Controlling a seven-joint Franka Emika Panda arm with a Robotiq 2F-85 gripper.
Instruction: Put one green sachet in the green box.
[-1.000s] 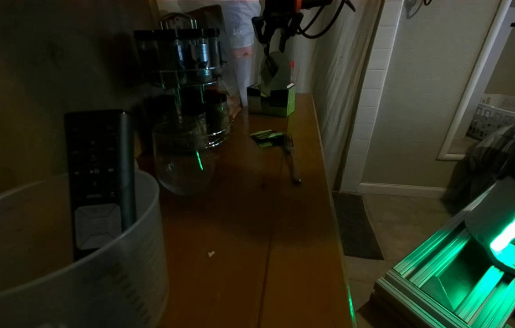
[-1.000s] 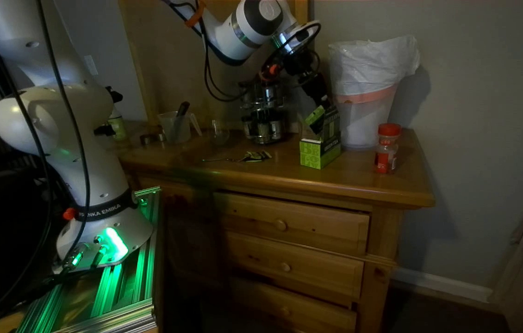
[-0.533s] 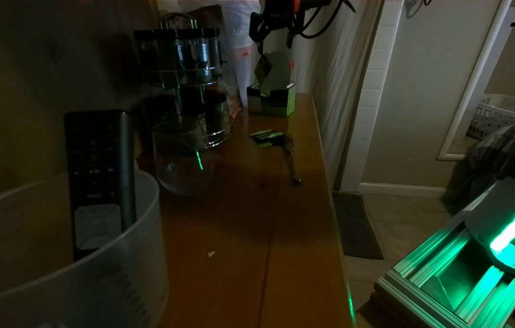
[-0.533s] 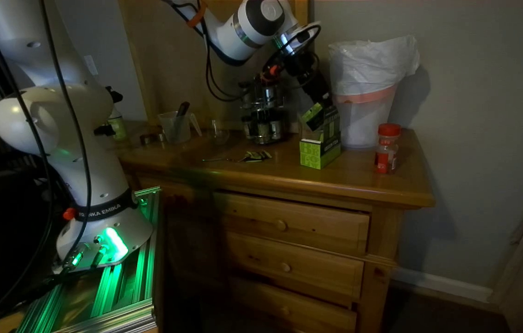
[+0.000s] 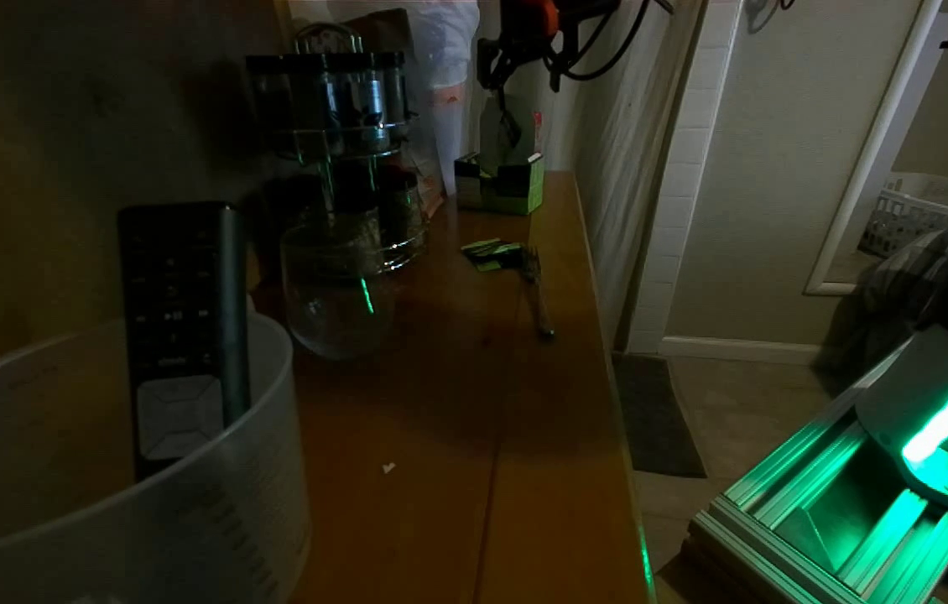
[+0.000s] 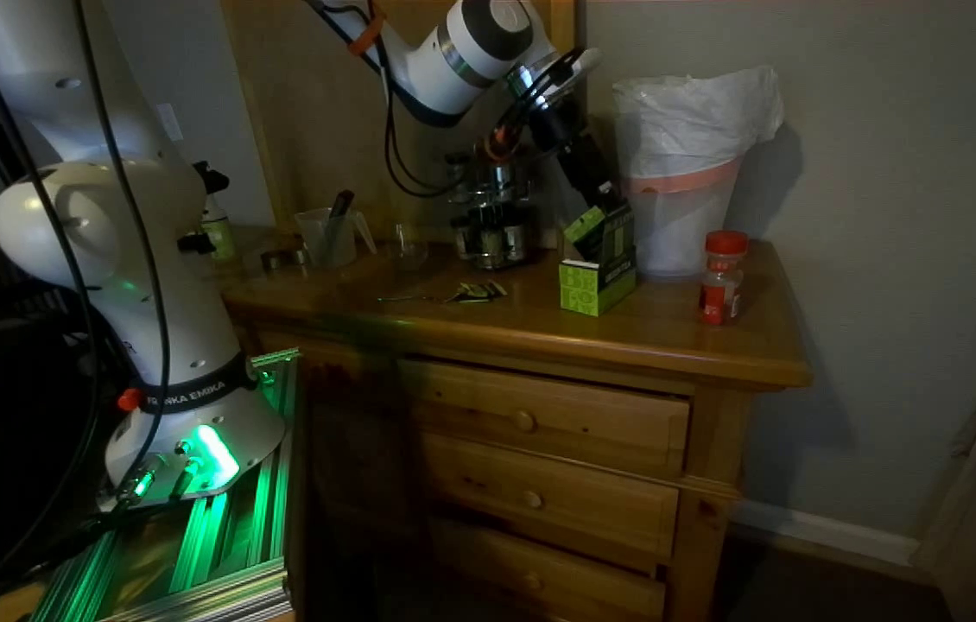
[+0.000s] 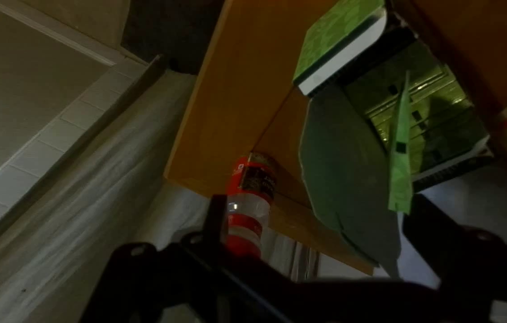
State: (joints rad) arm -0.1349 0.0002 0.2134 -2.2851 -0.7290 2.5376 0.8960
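Showing at two o'clock from the middle of the gripper (image 7: 316, 204) in the wrist view, the green sachet (image 7: 400, 168) ends right by the three-o'clock finger (image 7: 435, 235); whether they touch, I can't tell. The fingers stand wide apart. The sachet is a thin, edge-on sliver with a dark square, pointing toward twelve over the mouth of the green box (image 7: 336, 38): printed card, ragged grey flap (image 7: 347, 175), glossy packets (image 7: 444, 89) inside, smooth brown wood (image 7: 238, 98) beneath.
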